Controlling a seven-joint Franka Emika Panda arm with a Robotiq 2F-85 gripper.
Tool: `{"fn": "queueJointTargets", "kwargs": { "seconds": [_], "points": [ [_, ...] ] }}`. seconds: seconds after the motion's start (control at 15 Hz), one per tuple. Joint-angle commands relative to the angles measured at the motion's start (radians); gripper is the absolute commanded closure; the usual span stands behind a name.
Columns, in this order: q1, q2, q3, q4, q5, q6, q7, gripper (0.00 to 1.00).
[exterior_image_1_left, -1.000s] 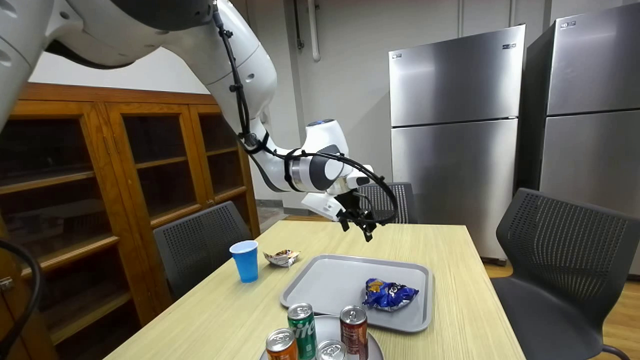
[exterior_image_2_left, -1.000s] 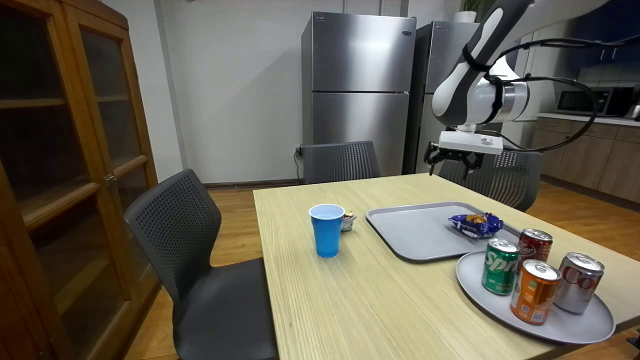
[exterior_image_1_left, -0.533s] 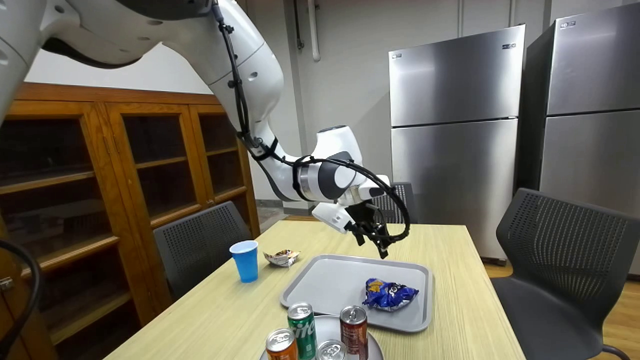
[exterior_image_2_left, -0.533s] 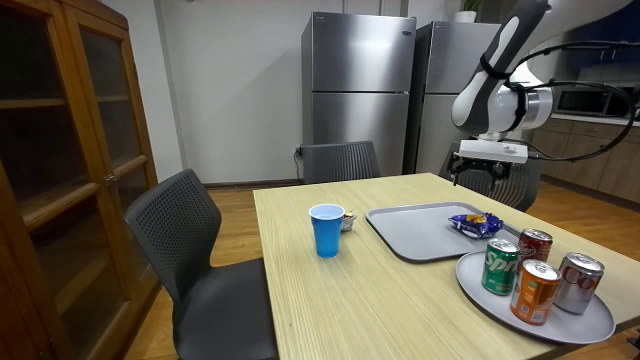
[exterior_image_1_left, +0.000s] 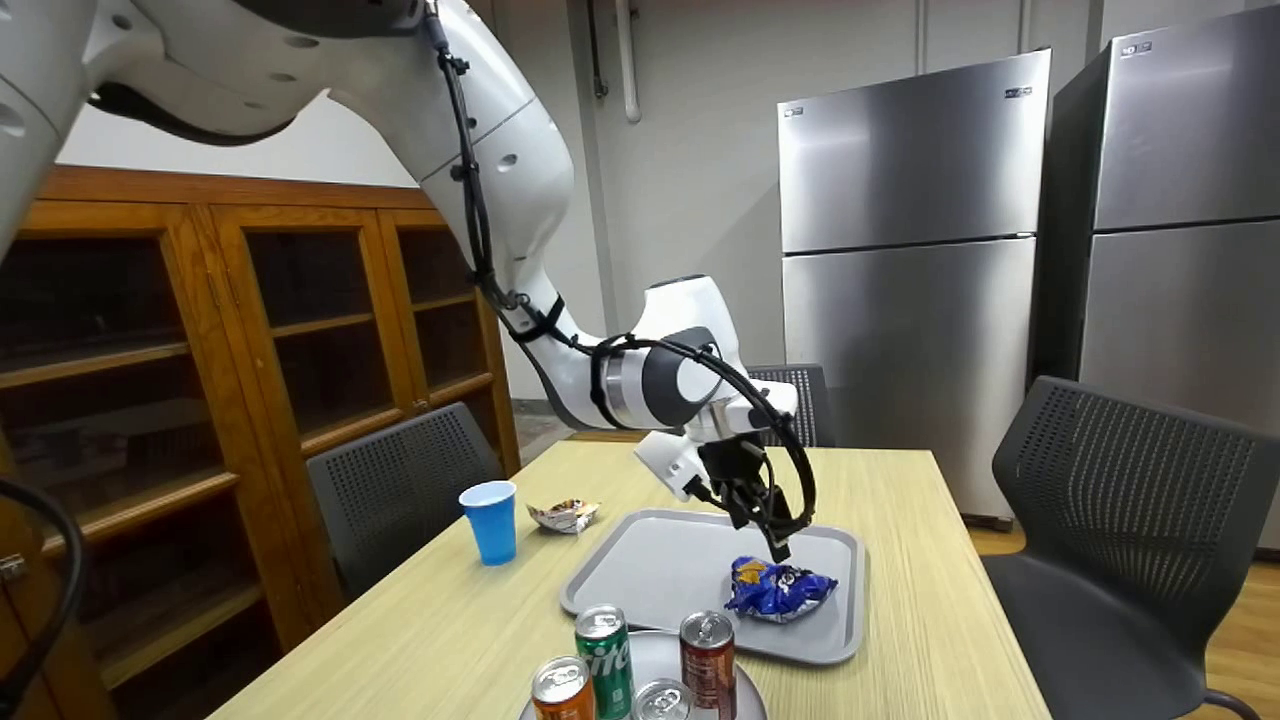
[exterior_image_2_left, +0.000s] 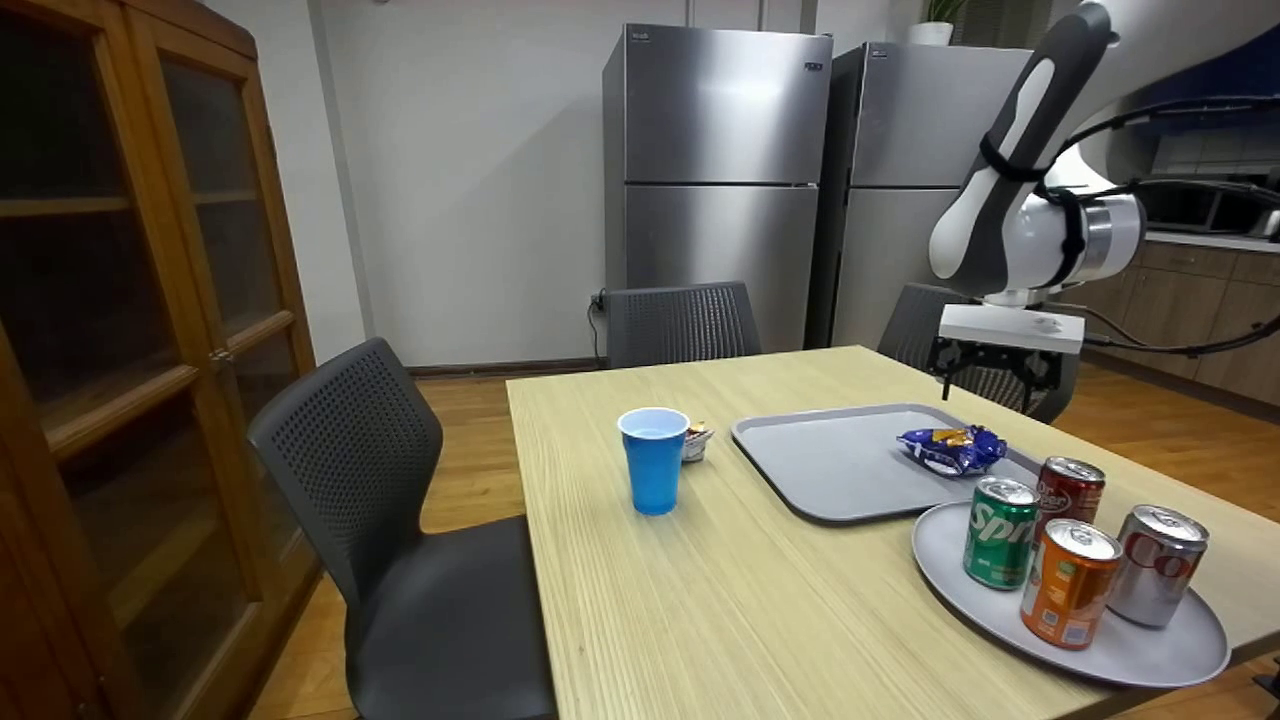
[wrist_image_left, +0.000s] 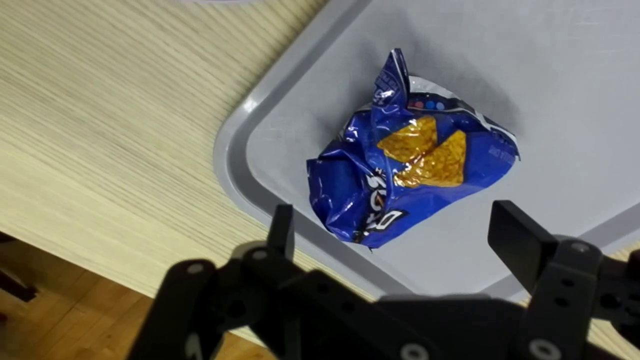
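Gripper (wrist_image_left: 392, 225): spread wide | nearest: crumpled blue chip bag (wrist_image_left: 425, 160), below it | bag lies on gray tray (wrist_image_left: 565, 85)

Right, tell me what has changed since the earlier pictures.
The gripper has come down, rightward in both exterior views, and now hangs nearer the chip bag. Nothing was taken hold of or let go; its jaws stand open. The bag, tray, cans, round plate, blue cup and crumpled wrapper stayed put.
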Motion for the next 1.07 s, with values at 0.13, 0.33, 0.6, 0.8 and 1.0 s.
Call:
{"fn": "queueJointTargets", "kwargs": {
  "seconds": [0.13, 0.33, 0.6, 0.8, 1.0],
  "points": [
    [0.03, 0.061, -0.044, 0.046, 0.017, -0.039, 0.11, 0.0],
    [0.029, 0.102, -0.049, 0.084, 0.024, -0.056, 0.157, 0.0],
    [0.022, 0.148, -0.048, 0.146, 0.028, -0.082, 0.206, 0.0],
    [0.014, 0.188, -0.046, 0.211, 0.028, -0.107, 0.229, 0.0],
    [0.007, 0.222, -0.043, 0.271, 0.023, -0.135, 0.245, 0.0]
  ]
}}
